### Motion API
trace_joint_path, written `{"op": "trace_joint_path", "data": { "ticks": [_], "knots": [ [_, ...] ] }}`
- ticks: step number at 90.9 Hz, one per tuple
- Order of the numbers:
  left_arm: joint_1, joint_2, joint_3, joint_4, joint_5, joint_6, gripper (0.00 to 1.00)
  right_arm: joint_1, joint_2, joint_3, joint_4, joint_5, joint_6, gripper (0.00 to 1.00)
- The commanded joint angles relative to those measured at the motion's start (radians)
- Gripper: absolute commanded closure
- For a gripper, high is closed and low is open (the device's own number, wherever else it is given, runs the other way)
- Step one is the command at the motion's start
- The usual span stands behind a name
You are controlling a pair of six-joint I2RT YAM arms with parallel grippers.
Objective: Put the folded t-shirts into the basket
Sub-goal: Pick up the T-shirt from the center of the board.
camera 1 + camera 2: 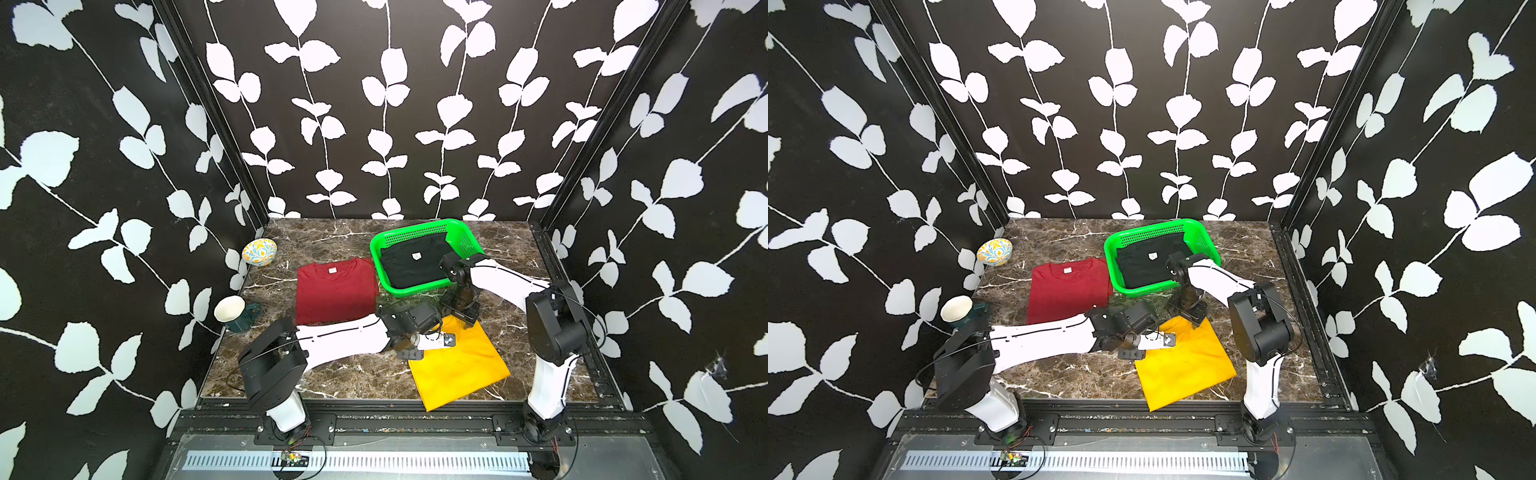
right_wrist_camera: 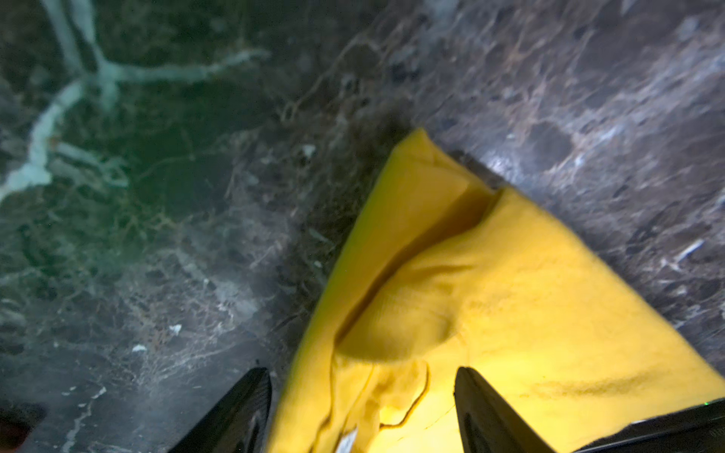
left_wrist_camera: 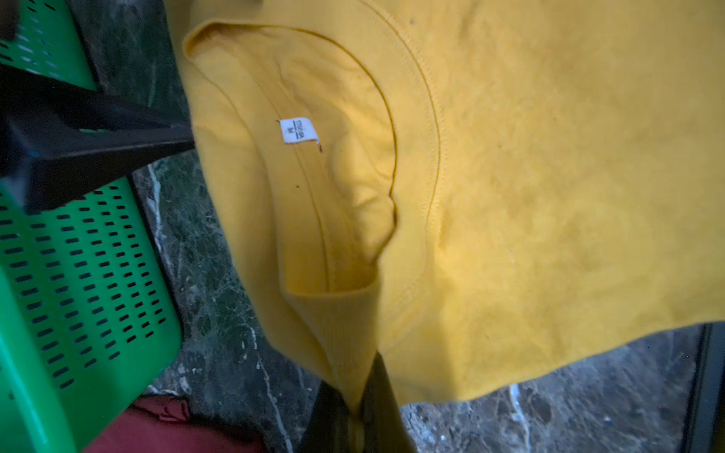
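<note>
- left wrist view has the left gripper at the bottom edge of the frame, jaws pinched together on the ribbed collar of the yellow tee. in both top views that tee is lower middle-right, nearest the front rail, with most of it lying on the marble table.
- right wrist view: the right gripper has its jaws apart at the bottom of the frame, straddling a corner of the same tee. it isn't clamped on anything as far as i can see.
- next back, the red tee lies flat mid-frame, just left of the green basket, with no gripper on it.
- the basket sits toward the upper right of the table, and the black tee is already inside it.
- along the left edge there's a mug, and further back a patterned bowl. neither is part of the job.
- my read: one of three is done. yellow is the one being worked and needs a lift and carry to the basket, then red.
</note>
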Motion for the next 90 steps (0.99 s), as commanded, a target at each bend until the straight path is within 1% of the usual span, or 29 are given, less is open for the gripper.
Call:
{"op": "trace_joint_path", "data": {
  "ticks": [1,12,27,29,32,36,41,45,46,49,61,67,82,84,90],
  "knots": [
    [-0.010,-0.075,-0.030,0.055,-0.018,0.055,1.00,-0.016,0.006,0.001,-0.032,0.004,-0.017,0.23],
    [-0.010,-0.110,-0.054,0.085,-0.024,0.075,1.00,-0.024,0.030,0.008,-0.050,-0.006,-0.045,0.25],
    [-0.010,-0.135,-0.072,0.104,-0.038,0.103,1.00,-0.036,0.023,-0.006,-0.034,0.000,-0.070,0.39],
    [-0.010,-0.136,-0.073,0.105,-0.039,0.104,1.00,-0.037,0.018,-0.008,-0.030,0.000,-0.071,0.42],
    [-0.010,-0.139,-0.077,0.107,-0.041,0.108,1.00,-0.038,0.009,-0.012,-0.024,-0.003,-0.073,0.51],
    [-0.010,-0.142,-0.079,0.109,-0.044,0.108,1.00,-0.038,-0.002,-0.015,-0.019,-0.010,-0.074,0.59],
    [-0.010,-0.146,-0.079,0.109,-0.047,0.111,1.00,-0.038,-0.016,-0.016,-0.019,-0.024,-0.074,0.75],
    [-0.010,-0.147,-0.079,0.108,-0.048,0.113,1.00,-0.039,-0.028,-0.013,-0.027,-0.026,-0.074,0.85],
    [-0.010,-0.148,-0.079,0.107,-0.050,0.114,1.00,-0.039,-0.030,-0.011,-0.030,-0.025,-0.074,0.90],
    [-0.010,-0.150,-0.078,0.104,-0.052,0.115,1.00,-0.041,-0.043,-0.008,-0.041,-0.022,-0.074,0.99],
    [-0.004,-0.170,-0.068,0.083,-0.058,0.101,1.00,-0.054,-0.111,-0.015,-0.068,-0.008,-0.062,1.00],
    [0.015,-0.179,-0.043,0.041,-0.026,0.076,1.00,-0.058,-0.168,-0.015,-0.088,0.026,-0.049,1.00],
    [0.091,-0.155,0.094,-0.109,0.062,0.016,1.00,-0.061,-0.301,0.010,-0.109,0.117,0.000,1.00],
    [0.103,-0.148,0.120,-0.125,0.073,0.008,1.00,-0.061,-0.332,0.024,-0.111,0.127,0.004,1.00],
    [0.138,-0.132,0.195,-0.179,0.110,-0.015,1.00,-0.064,-0.362,0.075,-0.126,0.164,0.005,1.00]
  ]
}}
